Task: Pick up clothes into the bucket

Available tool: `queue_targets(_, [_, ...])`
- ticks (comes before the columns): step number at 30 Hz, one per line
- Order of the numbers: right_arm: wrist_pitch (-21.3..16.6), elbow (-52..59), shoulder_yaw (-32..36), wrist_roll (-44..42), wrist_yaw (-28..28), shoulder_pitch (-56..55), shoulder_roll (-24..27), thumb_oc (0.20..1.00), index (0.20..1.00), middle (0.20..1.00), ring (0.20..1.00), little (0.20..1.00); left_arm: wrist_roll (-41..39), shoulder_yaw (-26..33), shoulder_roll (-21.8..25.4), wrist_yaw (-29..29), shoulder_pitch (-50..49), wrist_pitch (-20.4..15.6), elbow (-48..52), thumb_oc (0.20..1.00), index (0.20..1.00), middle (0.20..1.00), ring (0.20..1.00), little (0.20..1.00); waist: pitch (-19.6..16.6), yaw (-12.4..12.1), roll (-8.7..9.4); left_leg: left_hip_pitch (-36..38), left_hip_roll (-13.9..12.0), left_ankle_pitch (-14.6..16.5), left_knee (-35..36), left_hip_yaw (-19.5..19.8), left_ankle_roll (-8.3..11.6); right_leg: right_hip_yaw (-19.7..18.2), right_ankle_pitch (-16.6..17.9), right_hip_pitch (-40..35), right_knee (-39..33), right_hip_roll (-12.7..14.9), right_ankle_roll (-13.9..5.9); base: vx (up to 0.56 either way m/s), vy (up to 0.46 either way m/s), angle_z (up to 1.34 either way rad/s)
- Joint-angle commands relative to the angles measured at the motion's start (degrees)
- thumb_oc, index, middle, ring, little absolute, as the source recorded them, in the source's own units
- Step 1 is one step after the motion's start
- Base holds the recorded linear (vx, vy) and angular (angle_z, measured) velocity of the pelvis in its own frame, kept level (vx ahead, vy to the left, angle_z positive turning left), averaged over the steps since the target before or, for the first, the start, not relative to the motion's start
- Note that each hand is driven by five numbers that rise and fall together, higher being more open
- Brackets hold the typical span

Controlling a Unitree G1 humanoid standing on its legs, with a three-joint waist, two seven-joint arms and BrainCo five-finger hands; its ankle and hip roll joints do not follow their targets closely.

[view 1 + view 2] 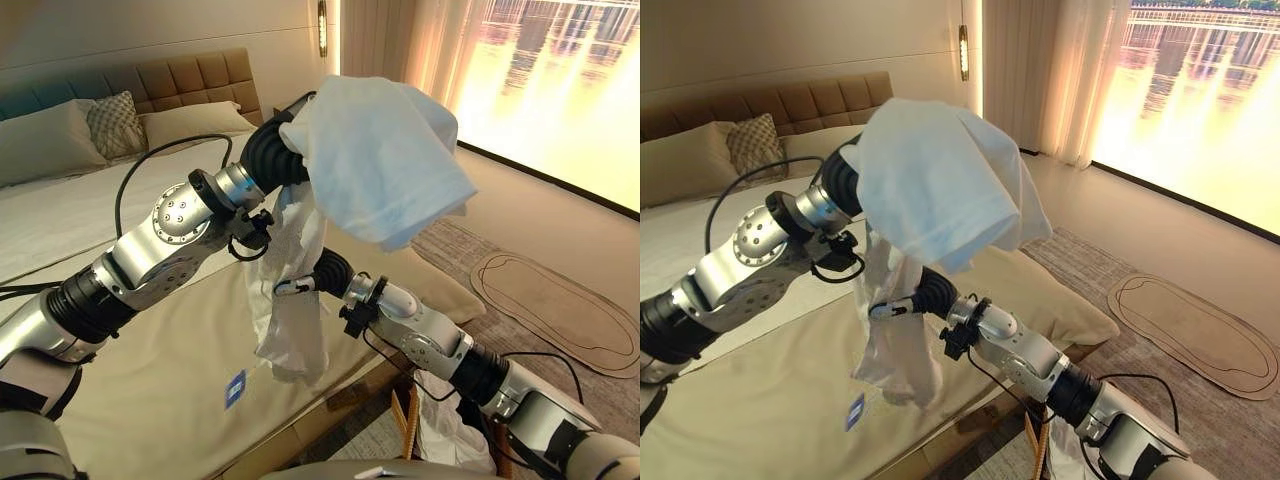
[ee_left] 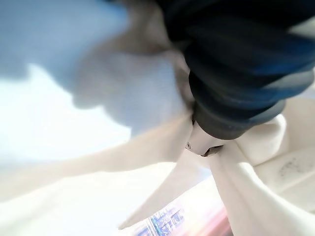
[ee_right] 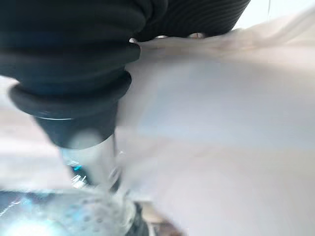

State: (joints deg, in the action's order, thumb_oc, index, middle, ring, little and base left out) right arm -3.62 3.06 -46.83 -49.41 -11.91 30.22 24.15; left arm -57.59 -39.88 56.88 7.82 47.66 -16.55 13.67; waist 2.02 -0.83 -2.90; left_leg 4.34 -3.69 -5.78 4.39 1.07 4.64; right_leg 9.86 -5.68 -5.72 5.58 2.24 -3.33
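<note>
The room was a bedroom, with a wide bed point(image 1: 150, 400) under a tan cover filling the ground from six o'clock round to ten o'clock of the head views. Nearest, at five o'clock, a strip of wooden frame point(image 1: 410, 425) stood beside the bed's edge with a bit of white cloth point(image 1: 450, 435) lying against it; what that frame belonged to could not be told.

Just beyond, near the middle of the scene, the right hand point(image 1: 292, 286) reached in from five o'clock and met the hanging lower part of the white garment point(image 1: 380, 170). The tail of the cloth drooped past it, its end hanging above the bed cover. Whether its fingers were curled on the cloth or merely against it could not be told, since the folds hid them and its wrist view gave only cloth beside the dark cover.

Higher, toward twelve o'clock, the left hand point(image 1: 275, 150) came in from eight o'clock, raised above the bed. The garment was draped over it like a hood, bulging out toward two o'clock, so the fingers were buried and their state could not be told.

Farther off, at ten o'clock, pillows point(image 1: 50, 140) and a patterned cushion point(image 1: 112, 122) leaned on a padded headboard point(image 1: 195, 80). At three o'clock an oval mat point(image 1: 560, 305) lay on the floor, and beyond it, at one o'clock, curtains point(image 1: 400, 40) hung beside a bright window point(image 1: 560, 90).
</note>
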Motion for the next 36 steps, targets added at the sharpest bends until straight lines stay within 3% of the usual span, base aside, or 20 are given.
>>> queue_targets(1, [-3.51,7.93,2.72,-5.07,-1.4,7.07,-0.76,0.2,0.2,0.2,0.2,0.2,0.55,3.5,2.34,-1.92,3.84,-1.68,-3.58,0.2,0.2,0.2,0.2,0.2,1.37,0.51,4.72,3.15,3.67,6.01,-2.59,-3.08,-1.91,-0.7,6.35,0.21,-4.95,3.18,-3.79,0.0,0.0,0.0])
queue_targets(5, [-4.38,10.24,5.34,-5.39,-1.51,6.44,1.38,0.2,0.2,0.2,0.2,0.2,2.36,7.44,2.99,-2.78,0.28,-1.87,-4.95,0.2,0.2,0.2,0.2,0.2,1.41,0.78,4.83,3.17,3.71,6.12,-2.57,-3.24,-2.02,-0.97,6.4,0.35,-4.88,3.19,-3.89,0.0,0.0,0.0])
queue_targets(6, [-4.74,11.35,7.44,-5.5,-1.76,5.42,2.65,0.2,0.2,0.2,0.2,0.2,3.27,10.91,2.96,-3.54,-2.66,-2.09,-5.87,0.2,0.2,0.2,0.2,0.2,1.33,0.87,4.92,3.28,3.7,6.18,-2.53,-3.43,-2.04,-1.06,6.4,0.37,-4.94,3.19,-3.92,0.0,0.0,0.0])
queue_targets(16, [-6.93,15.46,19.45,-6.45,-0.97,-0.29,6.47,0.2,0.2,0.2,0.2,0.2,5.24,26.54,-1.22,-5.43,-18.98,-1.42,-9.2,0.2,0.2,0.2,0.2,0.2,0.79,1.47,5.19,3.7,3.48,6.52,-2.2,-3.83,-2.14,-1.24,6.04,0.38,-4.87,3.04,-3.87,0.0,0.001,0.0])
queue_targets(18, [-8.3,15.98,24.84,-6.09,-0.17,-2.99,6.16,0.2,0.2,0.2,0.2,0.2,10.96,33.02,-3.68,-7.56,-25.03,-1.94,-9.84,0.2,0.2,0.2,0.2,0.2,0.62,1.47,5.43,3.89,3.44,6.74,-2.14,-4.01,-2.17,-1.3,5.86,0.25,-4.9,3.02,-3.86,0.0,0.0,0.0])
queue_targets(19, [-8.27,16.05,24.76,-6.08,-0.14,-3.04,6.18,0.2,0.2,0.2,0.2,0.2,11.08,33.19,-3.74,-7.65,-25.29,-1.88,-9.65,0.2,0.2,0.2,0.2,0.2,0.58,1.53,5.39,3.91,3.44,6.76,-2.14,-4.02,-2.16,-1.31,5.85,0.23,-4.89,3.02,-3.86,0.0,0.0,0.0])
queue_targets(20, [-8.99,16.43,27.74,-5.43,0.4,-4.65,5.33,0.2,0.2,0.2,0.2,0.2,16.31,37.05,-5.92,-9.29,-29.32,-2.57,-9.48,0.272,0.272,0.272,0.272,0.272,0.48,1.45,5.5,4.12,3.37,6.96,-2.13,-4.12,-2.2,-1.34,5.62,0.12,-4.86,2.98,-3.79,0.0,0.0,0.0])
queue_targets(21, [-9.3,16.75,29.87,-4.91,0.72,-5.29,5.01,0.2,0.2,0.2,0.2,0.2,17.92,38.74,-7.62,-9.48,-31.33,-2.61,-9.69,0.373,0.373,0.373,0.373,0.373,0.47,1.4,5.59,4.21,3.39,7.05,-2.09,-4.15,-2.21,-1.34,5.55,0.06,-4.89,2.95,-3.73,0.0,0.0,0.0])
queue_targets(22, [-9.26,16.84,29.81,-4.88,0.75,-5.36,5.03,0.2,0.2,0.2,0.2,0.2,18.0,38.88,-7.69,-9.53,-31.57,-2.54,-9.51,0.423,0.423,0.423,0.423,0.423,0.44,1.45,5.54,4.25,3.38,7.06,-2.09,-4.16,-2.21,-1.34,5.53,0.03,-4.88,2.95,-3.73,0.02,0.008,-0.05])
queue_targets(24, [-10.09,16.92,33.72,-4.04,1.77,-6.45,5.08,0.2,0.2,0.2,0.2,0.2,20.16,41.55,-12.27,-8.63,-37.77,-1.57,-10.38,1.0,1.0,1.0,1.0,1.0,0.33,1.37,5.67,4.42,3.39,7.3,-2.09,-4.27,-2.31,-1.52,5.48,-0.05,-4.92,2.84,-3.6,0.02,0.013,-0.05])
queue_targets(30, [-11.66,16.59,39.98,-1.47,5.01,-6.64,5.28,0.2,0.2,0.2,0.2,0.2,26.62,42.96,-22.6,-7.56,-48.37,0.48,-13.08,1.0,1.0,1.0,1.0,1.0,0.28,0.94,6.21,4.34,3.37,7.69,-2.2,-4.34,-2.64,-1.72,5.33,0.12,-4.94,2.81,-3.46,0.0,0.004,-0.02])
queue_targets(33, [-12.09,16.34,41.47,-0.66,5.9,-6.82,5.06,0.2,0.2,0.2,0.2,0.2,30.67,43.03,-25.15,-7.56,-51.49,0.83,-13.79,1.0,1.0,1.0,1.0,1.0,0.27,0.7,6.23,4.25,3.41,7.88,-2.34,-4.36,-2.8,-1.76,5.3,0.2,-4.9,2.8,-3.4,0.0,0.008,-0.02])
queue_targets(36, [-12.35,15.62,43.82,0.27,6.7,-7.29,5.58,0.2,0.2,0.2,0.2,0.2,40.61,41.62,-27.3,-6.95,-55.67,1.43,-18.76,1.0,1.0,1.0,1.0,1.0,0.44,0.24,6.39,4.11,3.59,8.27,-2.8,-4.38,-3.06,-1.75,5.16,0.2,-4.77,2.83,-3.42,0.0,0.005,-0.01])
